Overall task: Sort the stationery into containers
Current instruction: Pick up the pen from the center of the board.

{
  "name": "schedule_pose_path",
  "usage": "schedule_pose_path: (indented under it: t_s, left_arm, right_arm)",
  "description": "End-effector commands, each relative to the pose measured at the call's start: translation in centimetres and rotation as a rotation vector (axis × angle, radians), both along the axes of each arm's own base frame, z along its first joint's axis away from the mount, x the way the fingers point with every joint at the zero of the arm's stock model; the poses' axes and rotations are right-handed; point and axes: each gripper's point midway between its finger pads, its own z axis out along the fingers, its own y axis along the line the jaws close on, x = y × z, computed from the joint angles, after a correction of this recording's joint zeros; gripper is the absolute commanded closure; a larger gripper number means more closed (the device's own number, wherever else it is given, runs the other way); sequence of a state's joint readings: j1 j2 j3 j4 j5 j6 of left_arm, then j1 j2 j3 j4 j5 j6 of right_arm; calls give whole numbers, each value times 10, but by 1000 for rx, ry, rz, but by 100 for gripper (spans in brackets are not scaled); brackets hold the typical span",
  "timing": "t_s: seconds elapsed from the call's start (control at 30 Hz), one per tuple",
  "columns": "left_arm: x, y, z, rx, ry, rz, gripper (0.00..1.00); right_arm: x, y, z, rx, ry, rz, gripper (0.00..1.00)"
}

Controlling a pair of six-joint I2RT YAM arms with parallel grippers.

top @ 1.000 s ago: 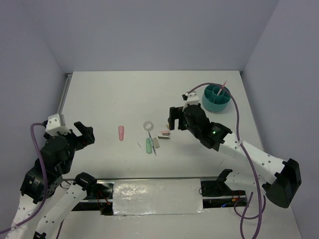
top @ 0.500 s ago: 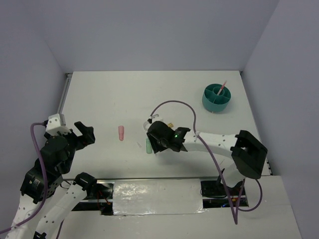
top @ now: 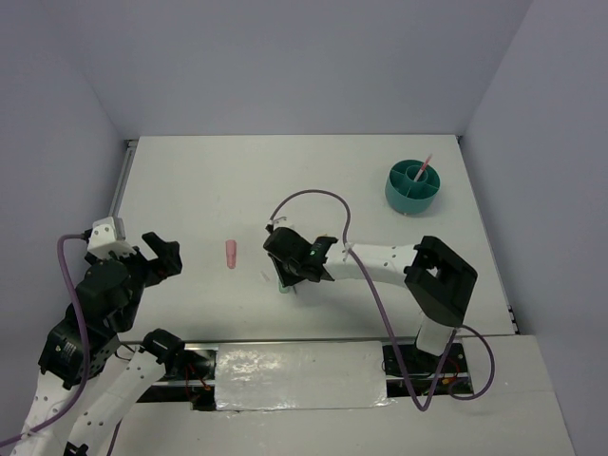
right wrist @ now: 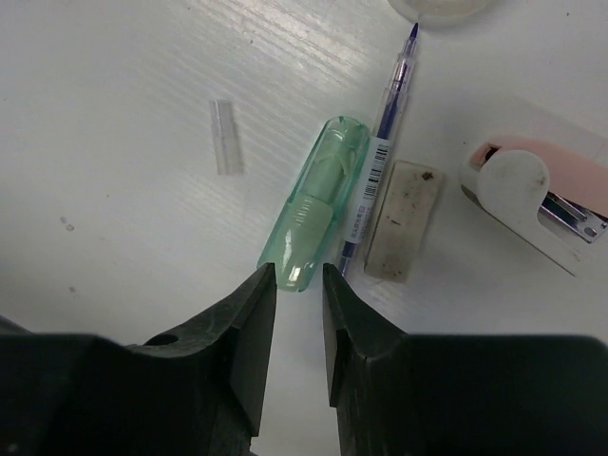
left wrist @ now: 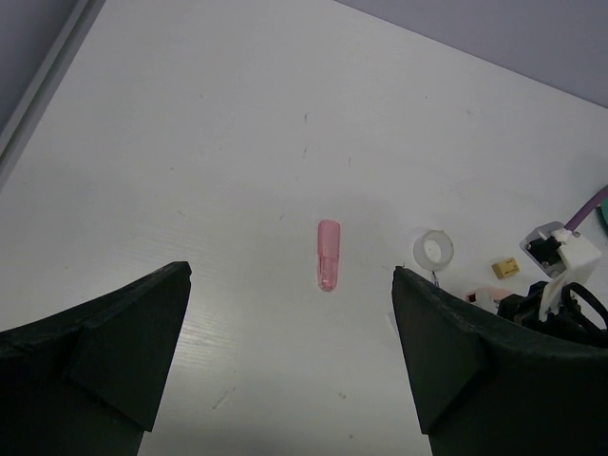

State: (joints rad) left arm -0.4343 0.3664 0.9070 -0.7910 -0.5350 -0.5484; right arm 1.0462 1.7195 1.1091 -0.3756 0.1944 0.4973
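Note:
The mint-green stub (right wrist: 318, 195) lies on the table, and my right gripper (right wrist: 297, 274) is just above the stub's near end, its jaws still closing and not yet gripping it. From above, that gripper (top: 285, 275) covers most of the stub. A short pink stub (top: 231, 253) lies alone to the left, also in the left wrist view (left wrist: 328, 256). My left gripper (left wrist: 290, 285) hangs wide open well short of it, holding nothing. The teal organiser (top: 413, 187) stands at the far right with a thin pink pen (top: 425, 161) upright inside.
Beside the green stub lie a blue-tipped pen (right wrist: 385, 142), a grey eraser block (right wrist: 403, 218), a pink-and-white stapler (right wrist: 532, 195) and a small clear cap (right wrist: 223, 138). A white tape ring (left wrist: 433, 250) and a tan block (left wrist: 506, 269) sit just beyond.
My right arm swung left from near the organiser to the cluster of items, came down over the green stub, and its jaws are still closing. The left arm stayed still.

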Motion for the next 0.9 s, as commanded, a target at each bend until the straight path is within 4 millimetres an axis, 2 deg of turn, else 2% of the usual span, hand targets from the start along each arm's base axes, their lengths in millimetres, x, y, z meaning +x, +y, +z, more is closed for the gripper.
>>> schedule_pose_path:
  t_s: [0.0,0.3,0.87]
  left_arm:
    - [1,-1,10,1,-48,-12,1]
    - [3,-3,9,3,-45,-25,1]
    - [4,-4,8,6,-41,-27,1]
  right_arm:
    - [13,8,4,0,-18,-6,67]
    - [18,-4,-8,-34,-13,-22,71]
    - [24,-13,-31,-69,20,-21,75]
